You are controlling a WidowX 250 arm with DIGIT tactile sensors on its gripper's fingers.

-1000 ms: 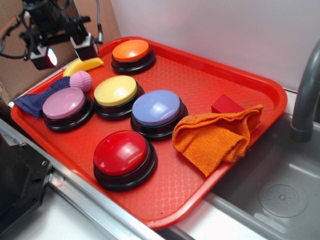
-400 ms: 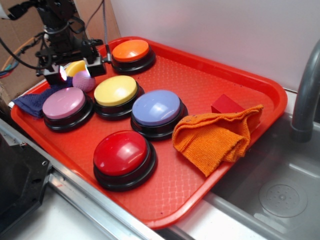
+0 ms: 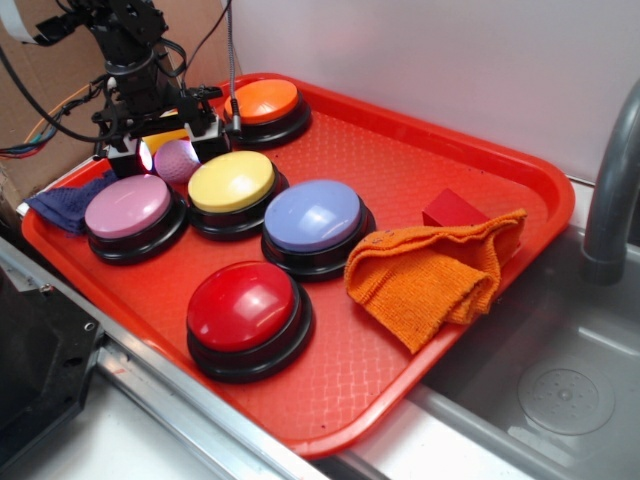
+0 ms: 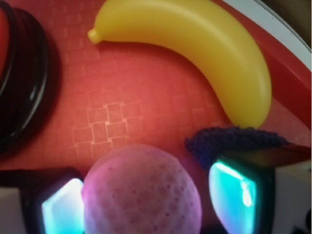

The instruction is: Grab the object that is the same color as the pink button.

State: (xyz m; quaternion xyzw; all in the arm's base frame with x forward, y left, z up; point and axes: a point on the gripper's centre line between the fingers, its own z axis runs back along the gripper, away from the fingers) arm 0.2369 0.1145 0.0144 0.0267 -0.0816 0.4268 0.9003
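We find the small pink ball with a dimpled surface [image 3: 177,159] at the back left of the red plastic tray [image 3: 480,160], just behind the gap between the large pale pink domed button on its black base [image 3: 128,207] and the yellow domed button [image 3: 231,181]. Our end effector [image 3: 172,153] stands open around the small pink ball, one finger at each side of it, and it has hold of nothing yet; in the wrist view the ball [image 4: 141,190] sits between the two lit pads [image 4: 233,187], with a little room on each side as far as we can judge.

We judge the ball to be light and probably a little soft, with a dimpled skin that should give the pads some grip. Being round, it may roll or squirt out if we pinch it off centre, so we would close across its widest part, level with its middle.

The smooth yellow plastic banana [image 4: 204,53] lies just beyond the ball, and a dark blue knitted cloth [image 4: 234,141] reaches in beside the right-hand pad; we cannot tell whether that cloth touches the ball or lies under the finger. In the exterior view the arm hides most of the banana and the far side of the ball, and the wrist view cuts off the ball's lower part, so its contact with the tray is unseen
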